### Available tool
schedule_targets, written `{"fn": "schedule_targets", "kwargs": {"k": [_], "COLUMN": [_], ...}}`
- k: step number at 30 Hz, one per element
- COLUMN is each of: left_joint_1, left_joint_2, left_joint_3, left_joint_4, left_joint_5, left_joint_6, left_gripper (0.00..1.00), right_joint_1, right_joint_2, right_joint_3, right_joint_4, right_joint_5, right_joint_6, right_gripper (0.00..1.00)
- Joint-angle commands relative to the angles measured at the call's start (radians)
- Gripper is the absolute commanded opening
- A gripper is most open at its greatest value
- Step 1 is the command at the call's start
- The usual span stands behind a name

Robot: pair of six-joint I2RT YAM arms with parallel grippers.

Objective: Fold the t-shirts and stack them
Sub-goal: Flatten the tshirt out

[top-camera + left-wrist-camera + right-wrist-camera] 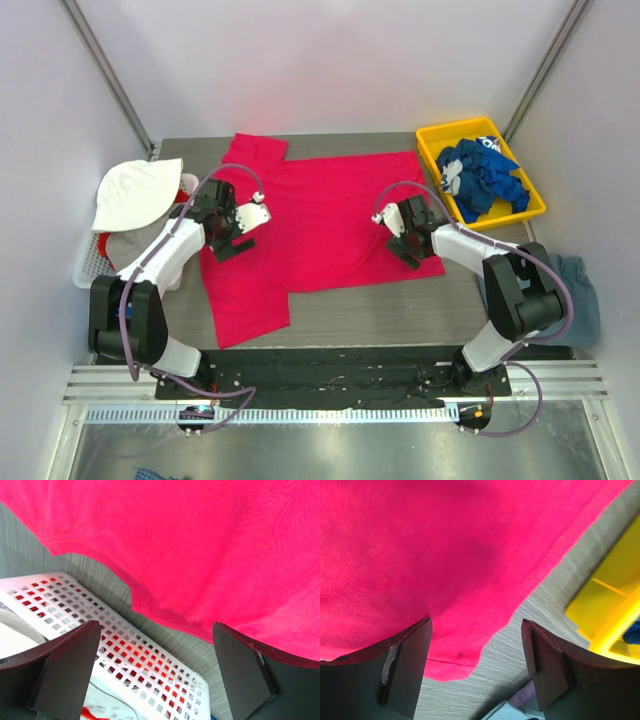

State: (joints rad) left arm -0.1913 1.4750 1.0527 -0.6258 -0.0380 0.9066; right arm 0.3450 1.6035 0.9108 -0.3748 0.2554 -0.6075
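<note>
With the left gripper (236, 240) and right gripper (408, 252) both gaping and empty, a low pinch may snag one layer or miss the hem and drag the pink-red t-shirt (320, 215), which lies flat on the table (350, 320), its 9 o'clock edge under the left fingers and its 4 o'clock corner under the right

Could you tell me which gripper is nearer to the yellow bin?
Right. The right gripper hovers over the pink-red shirt at its edge near the yellow bin; the left gripper is across the shirt, by the white basket.
</note>
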Motion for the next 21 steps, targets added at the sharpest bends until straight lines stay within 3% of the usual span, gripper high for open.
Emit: {"fn": "schedule_targets", "kwargs": {"k": [1,21], "left_joint_1": [0.003,0.003], "left_joint_2": [-0.019,0.007], "left_joint_3": [0.020,0.063], "left_joint_4": [0.017,-0.018], "left_joint_5": [0.030,0.016], "left_joint_6": [-0.031,-0.012], "left_gripper": [1.00,1.00], "right_joint_1": [0.005,0.086], "right_joint_2": [0.038,-0.071], "right_joint_3": [-0.016,-0.085], "right_joint_4": [0.028,-0.156], "right_joint_5": [-0.018,-0.076], "right_joint_6": [-0.023,-0.083], "right_gripper": [0.79,0.79]}}
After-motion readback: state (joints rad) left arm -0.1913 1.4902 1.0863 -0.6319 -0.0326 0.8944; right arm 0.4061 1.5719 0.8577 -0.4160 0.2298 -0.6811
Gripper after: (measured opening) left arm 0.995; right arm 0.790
